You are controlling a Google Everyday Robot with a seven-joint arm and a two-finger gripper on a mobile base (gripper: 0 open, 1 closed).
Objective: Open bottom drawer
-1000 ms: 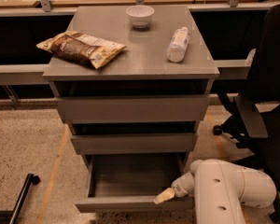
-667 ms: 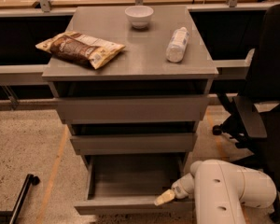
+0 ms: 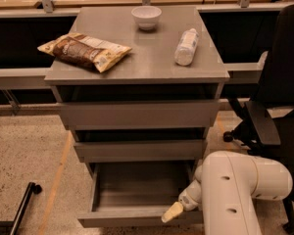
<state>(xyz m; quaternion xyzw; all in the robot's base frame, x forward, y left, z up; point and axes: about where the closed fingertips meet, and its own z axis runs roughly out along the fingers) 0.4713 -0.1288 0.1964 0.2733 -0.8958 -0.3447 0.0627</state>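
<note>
The grey cabinet has three drawers. The bottom drawer is pulled out toward me, and its shallow grey box interior shows empty. The middle drawer front and the top drawer front are closed. My gripper sits at the right end of the bottom drawer's front edge, touching or just over it. The white arm fills the lower right.
On the cabinet top lie a snack bag, a white bowl and a plastic bottle on its side. A black office chair stands right of the cabinet. A black bar lies on the floor at lower left.
The bottom drawer has slid out a little further toward me, and the gripper has risen a little and moved out with its front edge.
</note>
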